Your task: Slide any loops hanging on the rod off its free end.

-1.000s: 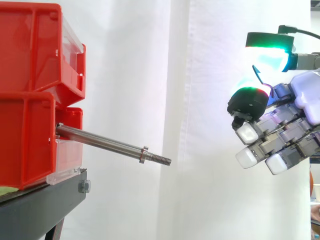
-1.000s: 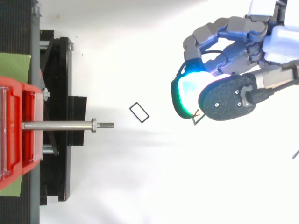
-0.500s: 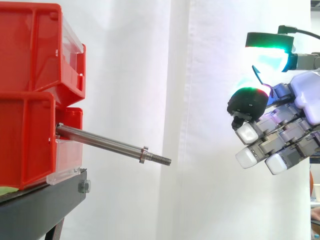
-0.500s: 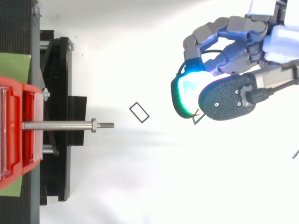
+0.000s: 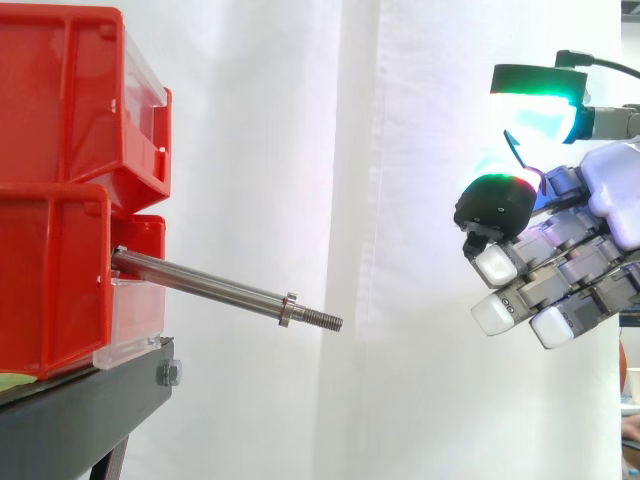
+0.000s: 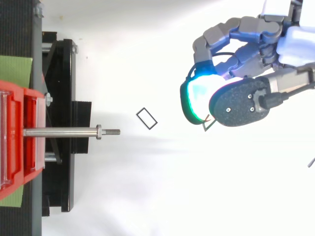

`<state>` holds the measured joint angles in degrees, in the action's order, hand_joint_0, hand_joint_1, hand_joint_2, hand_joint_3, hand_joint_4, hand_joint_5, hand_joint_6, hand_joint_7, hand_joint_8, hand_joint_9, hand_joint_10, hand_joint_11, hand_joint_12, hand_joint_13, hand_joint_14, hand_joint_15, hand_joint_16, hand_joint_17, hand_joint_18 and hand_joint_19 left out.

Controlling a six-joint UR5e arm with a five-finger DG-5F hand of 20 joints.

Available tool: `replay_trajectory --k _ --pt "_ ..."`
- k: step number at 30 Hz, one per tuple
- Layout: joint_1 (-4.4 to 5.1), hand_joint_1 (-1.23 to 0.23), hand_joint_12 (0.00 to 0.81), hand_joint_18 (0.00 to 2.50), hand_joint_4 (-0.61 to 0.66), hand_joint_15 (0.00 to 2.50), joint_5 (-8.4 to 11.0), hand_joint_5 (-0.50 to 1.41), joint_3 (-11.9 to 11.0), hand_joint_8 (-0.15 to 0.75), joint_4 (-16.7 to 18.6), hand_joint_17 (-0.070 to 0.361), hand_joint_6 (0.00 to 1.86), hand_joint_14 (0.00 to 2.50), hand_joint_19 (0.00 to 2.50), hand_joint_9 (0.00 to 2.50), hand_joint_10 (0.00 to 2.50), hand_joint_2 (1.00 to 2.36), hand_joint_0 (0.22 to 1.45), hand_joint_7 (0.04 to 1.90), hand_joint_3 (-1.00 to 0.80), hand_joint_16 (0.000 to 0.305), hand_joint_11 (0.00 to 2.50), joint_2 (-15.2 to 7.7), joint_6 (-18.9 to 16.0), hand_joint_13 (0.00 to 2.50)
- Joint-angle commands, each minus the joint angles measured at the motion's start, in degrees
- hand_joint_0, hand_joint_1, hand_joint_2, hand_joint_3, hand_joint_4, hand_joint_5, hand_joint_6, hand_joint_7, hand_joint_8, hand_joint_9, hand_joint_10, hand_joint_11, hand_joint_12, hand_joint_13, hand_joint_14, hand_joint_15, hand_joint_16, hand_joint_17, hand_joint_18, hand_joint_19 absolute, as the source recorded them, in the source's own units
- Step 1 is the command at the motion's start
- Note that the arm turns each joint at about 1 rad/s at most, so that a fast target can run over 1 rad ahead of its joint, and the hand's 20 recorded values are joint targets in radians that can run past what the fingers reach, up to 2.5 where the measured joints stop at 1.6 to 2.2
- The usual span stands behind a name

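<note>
The fingers [image 5: 494,267] were curled in toward the thumb. They pinched a thin wire loop [image 6: 207,126], which peeked out as a dark corner under the green-glowing thumb pad. From the side, the same loop [image 5: 515,150] showed as a thin dark line between that pad and a red-tinged fingertip. The hand [image 6: 246,59] hung in the air well apart from the rod [image 5: 200,283], to its right and somewhat higher than its tip.

From above, a second small rectangular loop [image 6: 146,118] lay on the white surface between the hand and the rod's free end, touching neither.

The rod was bare metal along its shaft and sloped slightly down toward its threaded tip, with a small collar [image 5: 288,309] just behind the thread. Its other end entered the lower red bin [image 5: 50,280] through the opening above its clear front panel. An upper red bin [image 5: 70,90] sat stacked on the lower one. I could not tell what either bin held, as their insides were hidden in both views. The bins stood on a black stand [image 5: 80,420], with a green sheet [image 6: 15,69] under them, before the white curtain [image 5: 300,150].
</note>
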<state>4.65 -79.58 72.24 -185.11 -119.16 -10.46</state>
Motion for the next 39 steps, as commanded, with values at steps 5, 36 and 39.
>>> replay_trajectory --k 5,36,39 --pt "0.01 -0.7 0.284 0.6 -0.08 0.13 0.04 -0.17 0.0 0.259 0.0 0.083 0.91 0.0 0.27 0.82 0.01 1.02 0.64 1.35 -0.04 0.037 0.36 0.0 0.0 0.62" --pt "0.01 -0.71 0.284 0.59 -0.09 0.11 0.04 -0.17 0.0 0.234 0.0 0.081 0.9 0.0 0.25 0.8 0.01 1.02 0.65 1.35 -0.05 0.036 0.33 0.1 0.0 0.61" --pt "0.01 -0.71 0.283 0.59 -0.09 0.11 0.04 -0.17 0.0 0.231 0.0 0.081 0.9 0.0 0.26 0.8 0.01 1.02 0.65 1.34 -0.05 0.036 0.33 0.1 0.0 0.61"
